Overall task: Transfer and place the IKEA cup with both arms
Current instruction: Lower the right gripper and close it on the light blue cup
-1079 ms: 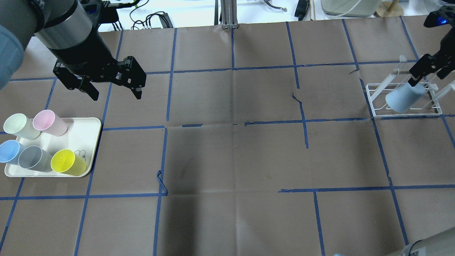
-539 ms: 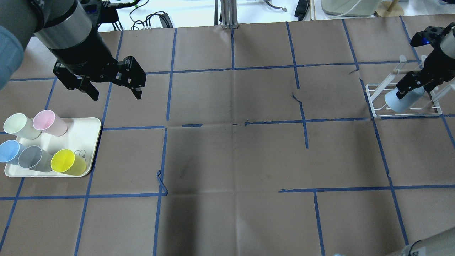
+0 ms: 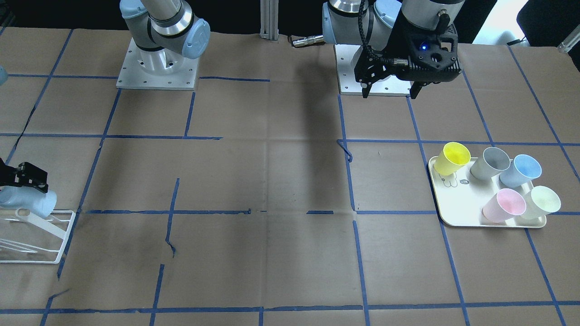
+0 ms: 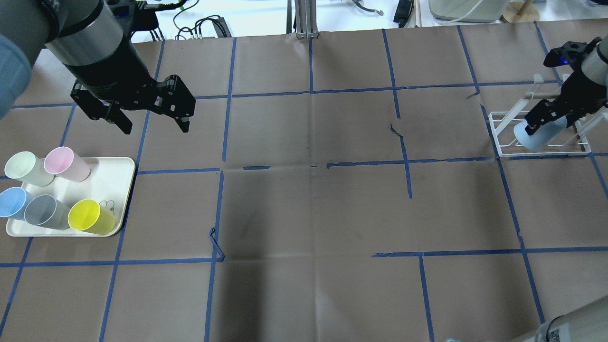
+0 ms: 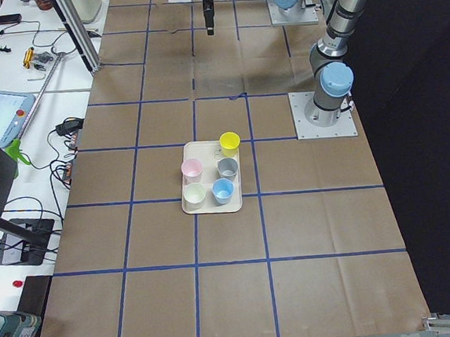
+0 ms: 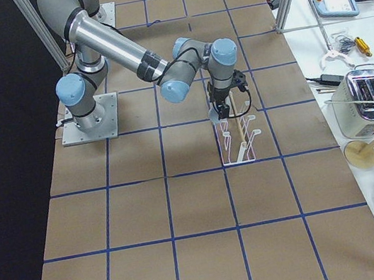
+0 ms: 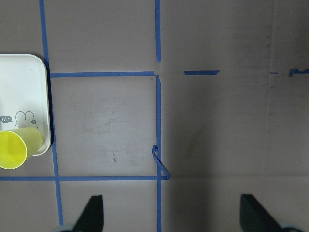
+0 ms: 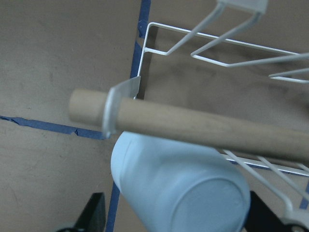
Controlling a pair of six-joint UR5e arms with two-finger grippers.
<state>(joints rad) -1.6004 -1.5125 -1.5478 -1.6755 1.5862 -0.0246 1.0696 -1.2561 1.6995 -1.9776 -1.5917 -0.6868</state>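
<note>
The light-blue IKEA cup [image 4: 540, 135] is tilted on its side over the left end of the white wire rack [image 4: 503, 142]. My right gripper [image 4: 546, 124] is open around it. In the right wrist view the cup [image 8: 178, 188] sits between my fingertips [image 8: 94, 212], just below the rack's wooden rod [image 8: 203, 126]. In the front view the cup [image 3: 29, 202] rests at the rack's far edge. My left gripper [image 4: 156, 128] is open and empty, hovering above the table behind the tray; it also shows in the front view [image 3: 389, 93].
A cream tray [image 4: 111, 175] at the left holds pale-green [image 4: 23, 167], pink [image 4: 64, 162], blue [image 4: 12, 202], grey [image 4: 42, 210] and yellow [image 4: 88, 216] cups. The yellow cup [image 7: 14, 147] shows in the left wrist view. Blue tape lines cross the brown table.
My right gripper has moved down and to the left toward the cup on the rack. The left arm has not moved.
</note>
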